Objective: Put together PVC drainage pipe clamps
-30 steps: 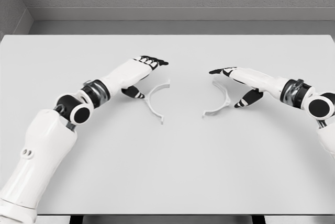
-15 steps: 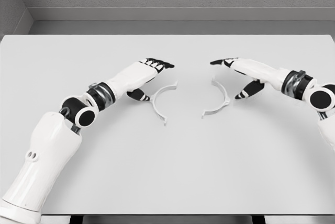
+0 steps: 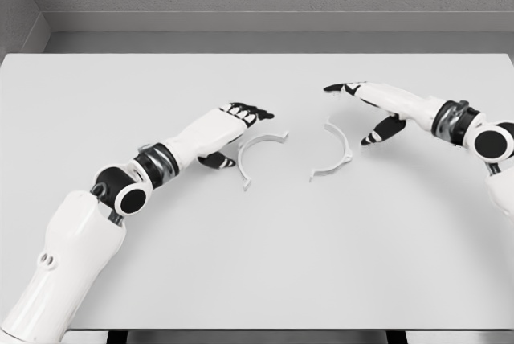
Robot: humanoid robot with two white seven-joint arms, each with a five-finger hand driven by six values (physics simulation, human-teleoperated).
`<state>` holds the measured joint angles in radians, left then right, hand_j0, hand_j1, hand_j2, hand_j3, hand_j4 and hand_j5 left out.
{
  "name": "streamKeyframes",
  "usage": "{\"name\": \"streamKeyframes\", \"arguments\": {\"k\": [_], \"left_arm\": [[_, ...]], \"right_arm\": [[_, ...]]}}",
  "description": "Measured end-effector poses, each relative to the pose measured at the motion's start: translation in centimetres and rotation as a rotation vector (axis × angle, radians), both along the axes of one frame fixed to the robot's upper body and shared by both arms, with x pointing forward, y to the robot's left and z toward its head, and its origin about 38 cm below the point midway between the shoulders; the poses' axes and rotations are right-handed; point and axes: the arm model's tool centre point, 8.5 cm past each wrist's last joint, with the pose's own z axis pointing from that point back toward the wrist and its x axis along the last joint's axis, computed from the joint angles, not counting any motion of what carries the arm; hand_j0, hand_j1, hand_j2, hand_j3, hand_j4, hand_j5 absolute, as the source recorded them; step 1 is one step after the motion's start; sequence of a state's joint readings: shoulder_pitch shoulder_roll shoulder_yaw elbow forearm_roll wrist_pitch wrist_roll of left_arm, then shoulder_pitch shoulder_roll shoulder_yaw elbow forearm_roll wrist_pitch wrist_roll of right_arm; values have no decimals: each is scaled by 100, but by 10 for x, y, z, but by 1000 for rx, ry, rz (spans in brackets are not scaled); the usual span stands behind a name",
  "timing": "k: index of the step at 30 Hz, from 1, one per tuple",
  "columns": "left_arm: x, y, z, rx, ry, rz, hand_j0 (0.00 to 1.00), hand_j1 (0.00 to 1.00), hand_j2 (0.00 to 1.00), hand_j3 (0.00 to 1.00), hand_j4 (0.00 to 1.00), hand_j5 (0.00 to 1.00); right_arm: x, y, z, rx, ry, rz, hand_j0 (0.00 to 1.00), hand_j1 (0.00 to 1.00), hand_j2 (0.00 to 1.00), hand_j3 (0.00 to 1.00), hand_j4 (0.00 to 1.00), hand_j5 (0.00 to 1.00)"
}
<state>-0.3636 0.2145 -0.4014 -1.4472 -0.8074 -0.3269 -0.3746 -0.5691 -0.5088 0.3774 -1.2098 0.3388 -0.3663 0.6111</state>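
Gray walls stand behind a wide white tabletop (image 3: 257, 264). Two thin white clamp halves lie near its middle, each bent like the letter C. The left clamp half (image 3: 255, 153) has slid and turned since a second ago: it now sits closer to the middle, with its open side facing down and to the right. The left hand (image 3: 233, 123) has moved along with it and sits right at its left edge, fingers stretched out flat and thumb tucked under, so it looks like a push, not a grip. The right clamp half (image 3: 336, 153) has not moved. The right hand (image 3: 365, 103) has lifted away a little toward the back and holds nothing; its fingers point straight out, just past the top tip of that piece. The gap between the two halves is smaller now, but they do not touch yet. They still have to meet to make a ring.
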Motion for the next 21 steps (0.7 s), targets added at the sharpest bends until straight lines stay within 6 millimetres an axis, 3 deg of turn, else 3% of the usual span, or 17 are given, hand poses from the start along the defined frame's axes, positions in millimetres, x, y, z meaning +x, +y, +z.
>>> {"name": "streamKeyframes", "arguments": {"k": [10, 21], "left_arm": [[-8, -4, 10, -11, -32, -23, 100, 100, 100, 100, 100, 100], [-12, -12, 8, -8, -29, -43, 100, 100, 100, 100, 100, 100]], "right_arm": [[22, 1, 12, 17, -5, -28, 100, 100, 100, 100, 100, 100], [29, 8, -13, -1, 56, -54, 100, 100, 100, 100, 100, 100]]}}
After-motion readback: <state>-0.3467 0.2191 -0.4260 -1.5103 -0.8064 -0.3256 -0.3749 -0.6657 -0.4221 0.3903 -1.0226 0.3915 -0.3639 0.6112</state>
